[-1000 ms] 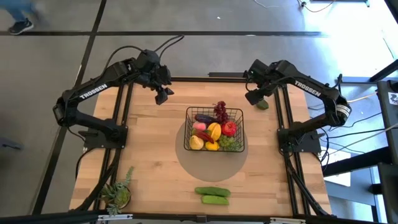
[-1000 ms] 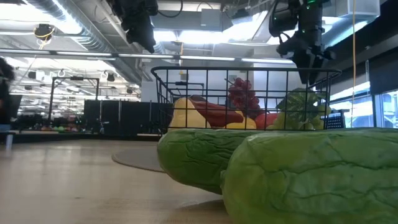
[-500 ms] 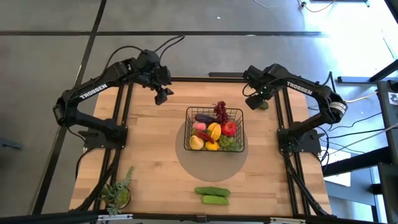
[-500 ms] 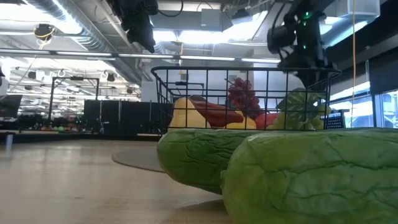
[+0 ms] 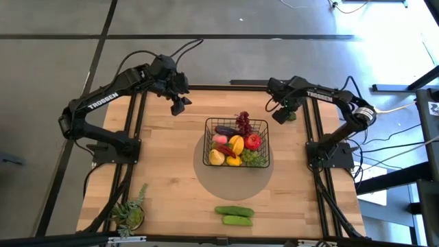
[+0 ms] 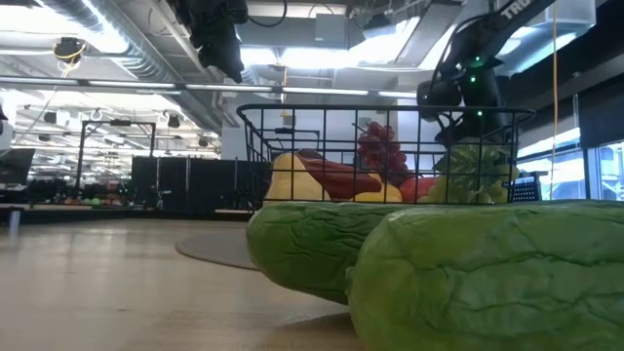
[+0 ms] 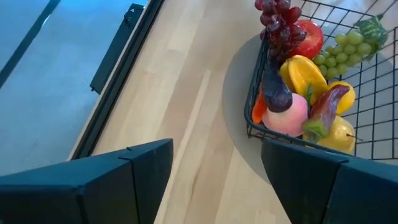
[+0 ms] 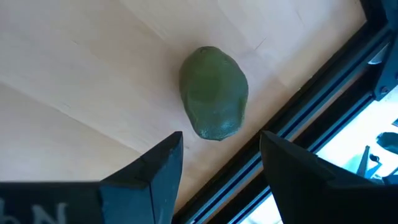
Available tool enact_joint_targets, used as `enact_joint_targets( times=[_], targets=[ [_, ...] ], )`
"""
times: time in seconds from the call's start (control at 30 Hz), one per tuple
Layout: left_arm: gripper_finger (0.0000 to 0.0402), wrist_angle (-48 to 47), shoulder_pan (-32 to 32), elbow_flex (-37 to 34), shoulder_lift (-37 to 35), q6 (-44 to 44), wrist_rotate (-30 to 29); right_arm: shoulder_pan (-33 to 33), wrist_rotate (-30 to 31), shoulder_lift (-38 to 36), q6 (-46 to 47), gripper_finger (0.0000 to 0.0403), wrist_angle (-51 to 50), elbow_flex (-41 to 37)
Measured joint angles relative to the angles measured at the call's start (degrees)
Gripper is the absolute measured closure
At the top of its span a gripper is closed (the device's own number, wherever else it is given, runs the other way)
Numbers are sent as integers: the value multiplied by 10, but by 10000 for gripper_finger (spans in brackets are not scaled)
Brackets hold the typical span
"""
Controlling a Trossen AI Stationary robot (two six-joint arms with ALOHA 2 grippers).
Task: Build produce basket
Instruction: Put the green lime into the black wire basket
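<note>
The black wire basket [image 5: 236,143] sits on a grey round mat at the table's middle, filled with purple grapes, eggplant, peach, mango, apple, lemon and green grapes; it also shows in the left wrist view [image 7: 311,81]. Two green cucumbers [image 5: 234,215] lie near the table's near edge. A small dark green fruit [image 8: 214,92] lies at the table's far right corner [image 5: 291,115]. My right gripper [image 8: 217,163] hovers open just above it. My left gripper [image 7: 211,168] is open, raised over the far left part of the table [image 5: 178,104].
A spiky green potted plant [image 5: 129,213] stands at the near left corner. The black frame rail [image 8: 298,143] runs close beside the green fruit at the table's right edge. Mostly grey mat lies between basket and cucumbers.
My right gripper has moved down, drawing in over the green fruit at the far right corner. The left arm and all the produce have stayed still.
</note>
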Motion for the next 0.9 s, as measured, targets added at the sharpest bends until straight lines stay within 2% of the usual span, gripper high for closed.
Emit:
enact_joint_targets(
  times=[0.13, 0.3, 0.47, 0.63, 0.8, 0.9],
  targets=[
    [168, -2, 0, 0, 0, 27, 35, 0, 0, 5, 0, 196, 2, 0],
    [168, 3, 0, 0, 8, 108, 103, 0, 0, 5, 3, 196, 3, 0],
    [168, 13, 8, 0, 30, 142, 112, 0, -17, 5, 3, 196, 3, 0],
    [168, 51, 14, 0, 59, 154, 152, 0, -29, 5, 2, 196, 2, 0],
    [168, 54, 15, 0, 74, 152, 143, 0, -29, 5, 2, 196, 2, 0],
    [168, 54, 10, 0, 75, 152, 114, 0, -30, 5, 2, 196, 2, 0]
  ],
)
